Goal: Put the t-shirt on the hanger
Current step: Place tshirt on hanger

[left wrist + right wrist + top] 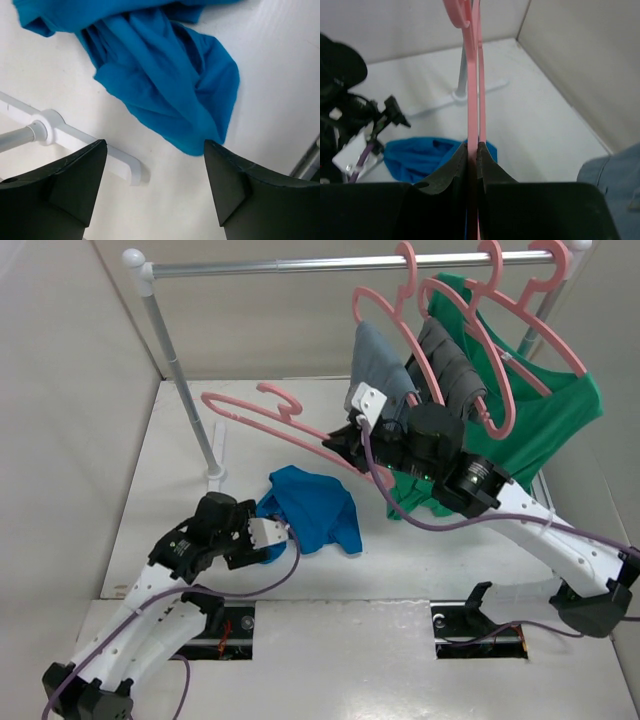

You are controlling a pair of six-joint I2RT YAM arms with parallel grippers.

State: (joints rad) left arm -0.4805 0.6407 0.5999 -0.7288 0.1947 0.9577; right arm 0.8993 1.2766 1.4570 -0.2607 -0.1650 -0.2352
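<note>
The royal-blue t-shirt [312,506] lies crumpled on the white table; it also shows in the left wrist view [165,75] and the right wrist view [420,157]. My left gripper [272,536] is open and empty, low over the table at the shirt's near-left edge; its fingers [75,175] frame bare table just short of the cloth. My right gripper [345,447] is shut on the bare pink hanger [262,418], holding one end so it sticks out leftwards above the table. In the right wrist view the hanger [474,100] runs edge-on between the pads.
A clothes rail [330,262] on a white stand [213,472] crosses the back. Pink hangers with grey garments [385,365] and a green shirt [540,415] hang at its right end, close behind my right arm. The stand's foot [75,137] lies beside the left gripper.
</note>
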